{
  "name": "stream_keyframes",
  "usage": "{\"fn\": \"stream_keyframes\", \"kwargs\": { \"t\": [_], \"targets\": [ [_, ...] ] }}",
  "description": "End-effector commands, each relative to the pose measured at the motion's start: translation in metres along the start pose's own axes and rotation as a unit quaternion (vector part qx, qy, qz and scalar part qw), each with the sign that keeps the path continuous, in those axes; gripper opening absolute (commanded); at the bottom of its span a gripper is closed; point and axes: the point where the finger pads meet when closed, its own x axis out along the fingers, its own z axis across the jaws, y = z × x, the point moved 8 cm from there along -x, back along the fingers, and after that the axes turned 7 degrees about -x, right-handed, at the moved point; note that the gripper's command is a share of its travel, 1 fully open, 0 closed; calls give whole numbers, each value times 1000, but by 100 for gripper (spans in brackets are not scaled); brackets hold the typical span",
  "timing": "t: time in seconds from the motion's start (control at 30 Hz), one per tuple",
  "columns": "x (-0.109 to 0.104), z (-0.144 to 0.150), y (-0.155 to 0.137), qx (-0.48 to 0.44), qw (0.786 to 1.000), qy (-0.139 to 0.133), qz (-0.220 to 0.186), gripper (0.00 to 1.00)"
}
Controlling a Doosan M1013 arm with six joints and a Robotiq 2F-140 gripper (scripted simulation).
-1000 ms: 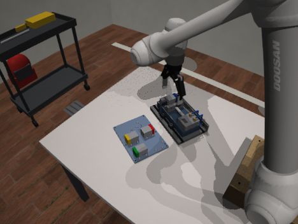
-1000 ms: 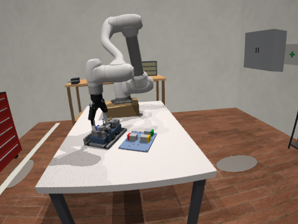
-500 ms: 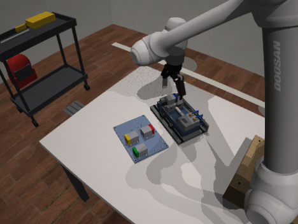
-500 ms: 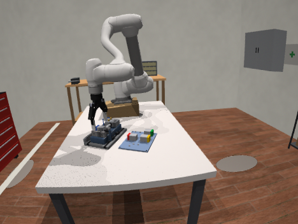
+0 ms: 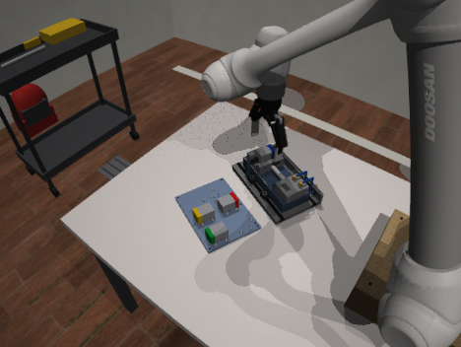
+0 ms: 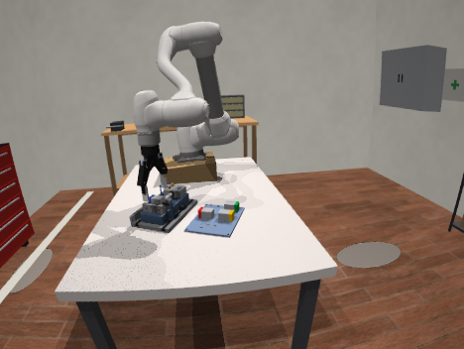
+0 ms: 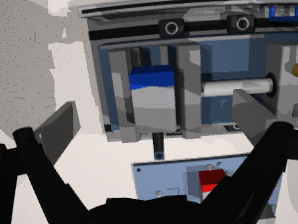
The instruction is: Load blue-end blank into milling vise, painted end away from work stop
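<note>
The blank with the blue end (image 5: pixel 266 152) (image 7: pixel 153 106) lies in the milling vise (image 5: pixel 281 189) (image 6: pixel 161 212) (image 7: pixel 226 56) between the jaws, next to the block without hoses. Its blue end points away from the work stop rod (image 7: pixel 157 144) and the infeed plate (image 5: pixel 244 223) (image 6: pixel 208 227) (image 7: pixel 180 171). My gripper (image 5: pixel 268 137) (image 6: pixel 153 189) (image 7: pixel 153 109) is open and empty. It hangs just above the blank, with one finger to each side of the blank. The yellow-ended blank (image 5: pixel 203 213) (image 6: pixel 226 215), the red-ended blank (image 5: pixel 228 203) (image 6: pixel 204 213) (image 7: pixel 213 180) and the green-ended blank (image 5: pixel 216 232) (image 6: pixel 232 205) lie on the infeed plate.
Vise and plate stand on a white table (image 5: pixel 148 237) (image 6: pixel 223 258). The arm's wooden base block (image 5: pixel 374 266) (image 6: pixel 190 171) is at one table end. A black cart (image 5: pixel 59 99), a red tool chest (image 6: pixel 10 198) and a wooden bench (image 6: pixel 114 134) stand off the table.
</note>
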Motion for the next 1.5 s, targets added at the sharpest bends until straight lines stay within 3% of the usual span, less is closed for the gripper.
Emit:
{"fn": "stream_keyframes", "kwargs": {
  "t": [0.0, 1.47],
  "targets": [
    [-1, 0, 0, 0, 1000, 0, 0, 100],
    [-8, 0, 0, 0, 1000, 0, 0, 100]
  ]
}}
